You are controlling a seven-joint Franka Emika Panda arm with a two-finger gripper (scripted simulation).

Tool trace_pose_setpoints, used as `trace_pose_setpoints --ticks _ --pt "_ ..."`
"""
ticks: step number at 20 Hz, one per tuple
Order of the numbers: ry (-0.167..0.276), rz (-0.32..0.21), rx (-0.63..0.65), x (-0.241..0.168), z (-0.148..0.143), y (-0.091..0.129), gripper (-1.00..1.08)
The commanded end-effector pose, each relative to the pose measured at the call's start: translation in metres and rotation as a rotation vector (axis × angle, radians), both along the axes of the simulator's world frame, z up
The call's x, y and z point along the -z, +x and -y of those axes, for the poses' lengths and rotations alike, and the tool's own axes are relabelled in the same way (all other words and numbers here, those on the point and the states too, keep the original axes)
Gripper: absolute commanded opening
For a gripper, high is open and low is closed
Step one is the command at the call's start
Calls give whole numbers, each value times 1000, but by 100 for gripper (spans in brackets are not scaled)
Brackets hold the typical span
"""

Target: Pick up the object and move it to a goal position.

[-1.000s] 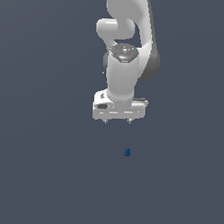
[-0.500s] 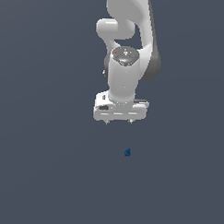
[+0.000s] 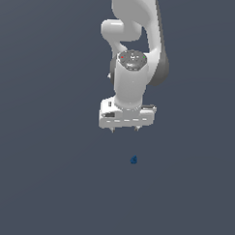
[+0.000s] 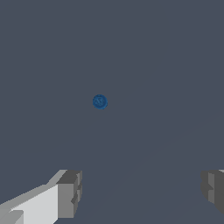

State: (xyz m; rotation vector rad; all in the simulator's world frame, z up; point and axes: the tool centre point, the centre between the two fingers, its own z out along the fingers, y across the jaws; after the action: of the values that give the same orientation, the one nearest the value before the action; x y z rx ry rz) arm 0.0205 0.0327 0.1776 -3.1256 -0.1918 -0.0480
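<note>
The object (image 3: 133,160) is a tiny dark blue lump lying on the plain grey floor. In the wrist view it (image 4: 99,102) shows as a small round blue blob. My white gripper (image 3: 124,130) hangs above the floor, higher in the exterior view than the object and a little to that view's left, well apart from it. Its two short fingertips (image 3: 113,130) point down and stand wide apart. In the wrist view the gripper (image 4: 142,190) is open and empty, and the object lies outside the gap between the fingers (image 4: 69,192).
The white arm (image 3: 137,52) rises behind the gripper to the exterior view's upper edge. The grey floor (image 3: 48,184) is flat and featureless around the object.
The arm and gripper have shifted slightly towards the exterior view's right and a touch lower. The object has not moved.
</note>
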Motion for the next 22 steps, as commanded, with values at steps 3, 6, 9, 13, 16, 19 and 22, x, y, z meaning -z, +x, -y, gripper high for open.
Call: trace_pose_setpoints --ticks 3,6,9,13,16,19,22 --pt "-5 -2 -66 4 -3 3 100" --pt "-10 -4 -127 7 -5 6 100" --pt "-14 -6 -201 11 -8 10 100" --pt "-21 -10 -319 18 -12 15 100" --pt "-25 -13 -412 23 -16 19 100" --pt "-29 -16 -504 28 -20 23 100" --pt "-32 -18 -595 33 -23 28 100"
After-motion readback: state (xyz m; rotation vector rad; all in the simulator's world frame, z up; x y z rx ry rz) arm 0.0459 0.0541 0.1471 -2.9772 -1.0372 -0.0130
